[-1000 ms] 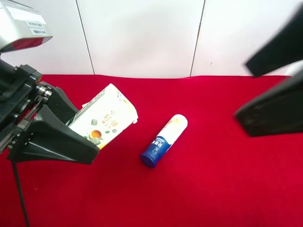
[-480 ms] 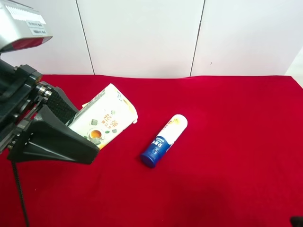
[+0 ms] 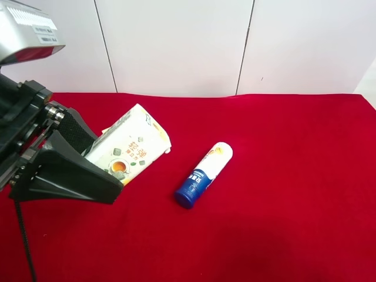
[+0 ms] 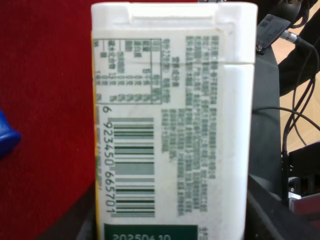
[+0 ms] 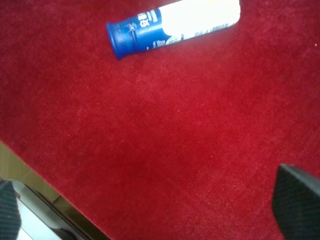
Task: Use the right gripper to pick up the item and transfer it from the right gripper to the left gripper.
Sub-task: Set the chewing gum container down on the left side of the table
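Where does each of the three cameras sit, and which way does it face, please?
Exterior high: mounted high, looking down on the red cloth toward a white wall; left hand shows at its left, holding the carton.
Right wrist: on the right arm, looking down at cloth and bottle; right hand shows as two dark fingertips, wide apart.
Left wrist: on the left arm, facing the carton's barcode close up; dark fingers flank it.
Shared: exterior and right wrist both show the bottle; exterior and left wrist, the carton.

Open red cloth spans the exterior high view's right; blue-capped bottle mid-cloth, drink carton crowding its other side.
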Controlling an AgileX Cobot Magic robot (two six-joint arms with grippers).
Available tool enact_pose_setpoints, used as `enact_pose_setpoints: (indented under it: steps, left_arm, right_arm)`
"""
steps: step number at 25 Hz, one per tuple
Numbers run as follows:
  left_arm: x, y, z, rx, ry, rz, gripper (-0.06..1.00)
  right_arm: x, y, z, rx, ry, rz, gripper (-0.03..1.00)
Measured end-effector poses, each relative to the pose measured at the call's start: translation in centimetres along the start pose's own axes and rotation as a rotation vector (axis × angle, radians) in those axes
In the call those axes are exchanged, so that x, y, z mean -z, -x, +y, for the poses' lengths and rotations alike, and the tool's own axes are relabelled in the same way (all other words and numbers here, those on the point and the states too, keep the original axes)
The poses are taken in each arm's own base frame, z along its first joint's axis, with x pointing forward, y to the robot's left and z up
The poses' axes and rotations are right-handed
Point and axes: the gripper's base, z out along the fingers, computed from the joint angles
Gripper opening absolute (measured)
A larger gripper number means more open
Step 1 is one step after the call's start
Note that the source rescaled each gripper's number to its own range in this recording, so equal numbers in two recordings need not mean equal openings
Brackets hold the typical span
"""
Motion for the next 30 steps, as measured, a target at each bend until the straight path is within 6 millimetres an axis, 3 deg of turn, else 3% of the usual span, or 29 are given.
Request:
enact_pose_setpoints:
  steps: [4,14,20,25,30]
  left_arm:
    - [0.0,0.0,0.0,0.000,0.000,0.000,0.00]
    - [0.0,0.1,0.1,0.000,0.014,-0.008,0.00]
    - [0.0,0.2,0.3,0.022,0.034,-0.020,0.00]
    - [0.1,0.0,1.5,0.097,0.161,-0.005,0.00]
    - [0.8,-1.0,3.5,0.169,0.404,0.081,0.00]
  right_arm:
    - [0.0,0.0,-0.1,-0.023,-0.029,-0.002,1.00]
    - [1.6,-1.0,0.1,-0.250,-0.384,-0.170,1.00]
    - [1.7,-1.2,0.2,-0.290,-0.451,-0.185,1.00]
    - [1.7,-1.2,0.2,-0.291,-0.453,-0.184,1.00]
    - [1.7,-1.2,0.2,-0.291,-0.453,-0.184,1.00]
